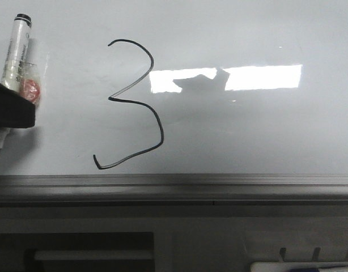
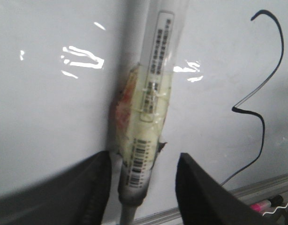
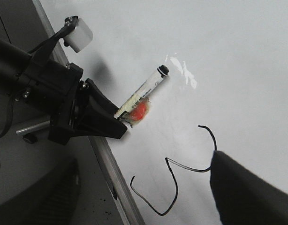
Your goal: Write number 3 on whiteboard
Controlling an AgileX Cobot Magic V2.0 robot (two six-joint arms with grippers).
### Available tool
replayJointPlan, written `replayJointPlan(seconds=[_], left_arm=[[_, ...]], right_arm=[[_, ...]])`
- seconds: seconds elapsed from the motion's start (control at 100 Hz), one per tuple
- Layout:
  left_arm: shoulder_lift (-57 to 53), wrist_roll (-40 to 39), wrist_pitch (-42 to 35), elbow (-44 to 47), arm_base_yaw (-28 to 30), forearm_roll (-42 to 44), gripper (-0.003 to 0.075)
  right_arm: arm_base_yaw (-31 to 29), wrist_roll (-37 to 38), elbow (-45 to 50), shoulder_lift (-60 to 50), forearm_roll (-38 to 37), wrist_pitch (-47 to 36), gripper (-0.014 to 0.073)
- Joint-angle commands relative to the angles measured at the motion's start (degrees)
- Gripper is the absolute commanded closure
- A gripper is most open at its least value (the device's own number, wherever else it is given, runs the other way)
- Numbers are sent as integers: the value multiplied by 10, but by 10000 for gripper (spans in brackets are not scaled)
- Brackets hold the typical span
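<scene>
**A:** so what's the surface like?

**B:** big glossy pale grey whiteboard (image 1: pixel 247 130), faint smudges, and a bright rectangular light glare sitting right of centre. A grey metal rail (image 1: pixel 174 184) runs along its near edge. Below the rail in the front view there's dark grey framing and the end of something white at the bottom right, too cut off to tell what it is. The left wrist view shows something pink just past the rail, blurry.

**A:** and the 3?

**B:** the 3 (image 1: pixel 141 105) is there, thin black line, a bit wobbly. Top hook, a pinch in the middle, then a long lower curve sweeping back to a small tick just above the rail. It sits left of centre on the board, with the glare touching its upper bend.

**A:** where's the hand relative to it?

**B:** left hand (image 1: pixel 9 110) is at the far left edge, beside the 3 and apart from it. It's open around a marker (image 1: pixel 16 54), white barrel with clear tape and a red blob around it, black end pointing away. Two right fingers show, dark, one overlapping the 3's top loop in that view. That hand is spread.
</scene>
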Motion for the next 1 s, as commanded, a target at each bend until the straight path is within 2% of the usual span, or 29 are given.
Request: replayJointPlan(seconds=[0.0, 0.29, 0.55, 0.73, 0.8, 0.86, 0.89, 0.91, 0.92, 0.93, 0.96, 0.99], left_arm=[[-1, -3, -29, -14, 3, -4, 321], [-42, -3, -5, -14, 3, -4, 321], [-104, -3, 46, -14, 3, 0, 321], [-139, -3, 65, -14, 3, 16, 328], [-157, -3, 66, -14, 3, 19, 349], [-179, -3, 66, -14, 3, 33, 390], [-189, -3, 66, -14, 3, 45, 433], [-197, -3, 66, -14, 3, 53, 454], [-200, -3, 66, -14, 3, 58, 476], [-206, -3, 67, -14, 3, 59, 488], [-217, -3, 67, -14, 3, 66, 549], [-228, -3, 67, -14, 3, 74, 598]], right_arm=[[-5, 0, -17, -11, 4, -37, 85], [-5, 0, -17, -11, 4, -30, 89], [-5, 0, -17, -11, 4, -9, 144], [-5, 0, -17, -13, 4, -4, 151], [-5, 10, -17, -14, 4, -1, 230], [-5, 19, -17, -20, 4, -5, 375], [-5, 19, -15, -27, 4, -11, 458], [-5, 19, -14, -31, 4, -17, 545], [-5, 19, -13, -33, 4, -17, 545], [-5, 19, -13, -36, 4, -21, 610], [-5, 19, -10, -43, 3, -33, 660], [-5, 20, -7, -51, 3, -40, 651]])
